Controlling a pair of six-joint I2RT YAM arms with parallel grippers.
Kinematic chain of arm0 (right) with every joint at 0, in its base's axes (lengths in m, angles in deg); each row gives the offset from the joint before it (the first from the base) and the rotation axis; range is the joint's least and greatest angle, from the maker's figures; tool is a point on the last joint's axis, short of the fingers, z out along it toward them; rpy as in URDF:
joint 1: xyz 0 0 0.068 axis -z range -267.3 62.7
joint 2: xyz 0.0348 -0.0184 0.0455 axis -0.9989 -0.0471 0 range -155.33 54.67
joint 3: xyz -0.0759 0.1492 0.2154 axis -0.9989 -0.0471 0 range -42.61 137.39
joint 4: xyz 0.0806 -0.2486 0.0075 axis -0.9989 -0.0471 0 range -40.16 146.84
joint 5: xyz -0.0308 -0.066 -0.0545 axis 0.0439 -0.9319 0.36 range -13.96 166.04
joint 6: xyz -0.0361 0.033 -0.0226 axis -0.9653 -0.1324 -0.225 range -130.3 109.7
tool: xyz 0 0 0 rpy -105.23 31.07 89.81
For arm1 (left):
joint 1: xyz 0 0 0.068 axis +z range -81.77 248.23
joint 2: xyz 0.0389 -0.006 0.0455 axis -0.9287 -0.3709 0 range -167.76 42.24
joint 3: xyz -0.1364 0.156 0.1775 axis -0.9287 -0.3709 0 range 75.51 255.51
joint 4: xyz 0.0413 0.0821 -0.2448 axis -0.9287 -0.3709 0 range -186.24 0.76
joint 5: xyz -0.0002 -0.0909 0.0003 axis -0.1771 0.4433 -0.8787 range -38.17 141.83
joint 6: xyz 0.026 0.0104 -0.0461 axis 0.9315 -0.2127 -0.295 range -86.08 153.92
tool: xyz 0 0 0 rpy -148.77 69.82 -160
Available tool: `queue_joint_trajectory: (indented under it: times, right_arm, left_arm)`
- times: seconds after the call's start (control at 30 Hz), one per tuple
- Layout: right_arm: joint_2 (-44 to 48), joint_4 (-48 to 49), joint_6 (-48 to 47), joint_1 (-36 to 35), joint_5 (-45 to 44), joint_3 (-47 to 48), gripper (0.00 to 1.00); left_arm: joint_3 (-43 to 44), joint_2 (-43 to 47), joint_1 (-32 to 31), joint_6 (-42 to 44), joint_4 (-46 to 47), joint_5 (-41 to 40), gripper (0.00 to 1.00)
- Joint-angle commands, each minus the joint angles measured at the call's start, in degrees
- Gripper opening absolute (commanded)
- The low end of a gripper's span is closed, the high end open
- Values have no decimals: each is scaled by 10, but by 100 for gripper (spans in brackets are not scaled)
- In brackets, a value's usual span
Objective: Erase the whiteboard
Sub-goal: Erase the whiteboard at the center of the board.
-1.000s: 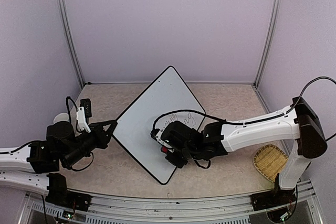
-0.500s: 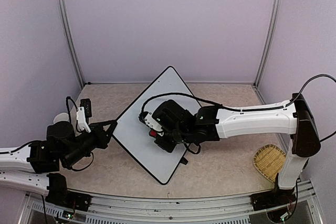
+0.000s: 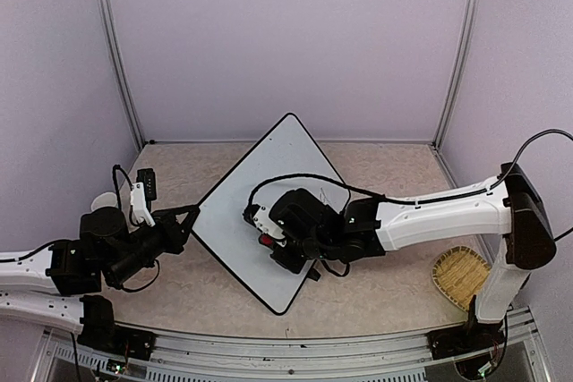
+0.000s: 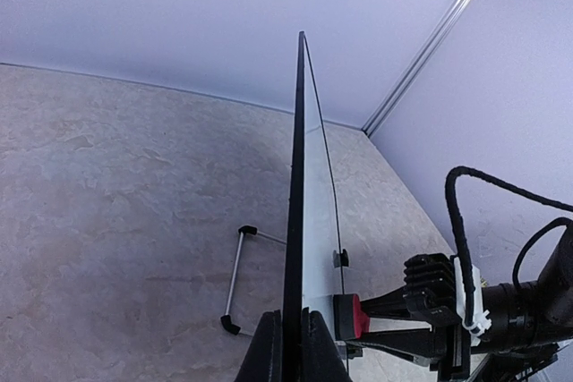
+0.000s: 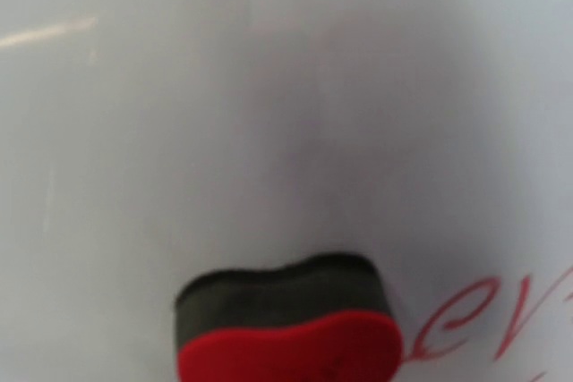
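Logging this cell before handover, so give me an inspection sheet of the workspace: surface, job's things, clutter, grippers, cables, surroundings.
Surface: beige marbled tabletop.
Job's things: whiteboard set cornerwise mid-table; unerased handwriting beside the red-and-black eraser.
Clutter: woven basket by the right arm's base; small black item near the left wall, too small to identify.
Grippers: left gripper shut on the whiteboard's black edge; right gripper shut on the eraser, pressing it on the board.
Cables: black cable loops above the board to the right arm.
Surroundings: lilac walls, metal corner posts.
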Motion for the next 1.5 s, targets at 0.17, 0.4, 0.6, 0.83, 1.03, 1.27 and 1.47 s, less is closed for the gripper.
queue_joint_trajectory:
  times: [0.17, 0.4, 0.6, 0.83, 1.03, 1.27, 1.47]
  right_arm:
    - [-19, -39, 0, -18, 13, 4, 21]
    - [-57, -58, -20, -21, -8, 115, 21]
    - [-71, -68, -34, -24, -18, 164, 21]
    - [-74, -80, -20, -14, -57, 123, 22]
    - [-53, -66, -7, 28, -40, 62, 21]
    - [-43, -60, -18, 47, -17, 21, 21]
    - [-39, -55, -20, 57, 9, -14, 21]
  left_arm:
    - [-1, -20, -17, 37, -19, 98, 0]
    - [-1, -26, -17, 35, -15, 103, 0]
    - [-5, -21, -17, 33, -15, 101, 0]
    - [-11, -13, -17, 34, -18, 98, 0]
    - [-11, -10, -16, 35, -19, 97, 0]
    - [-13, -3, -17, 33, -25, 95, 0]
    - [-12, -1, -17, 33, -27, 94, 0]
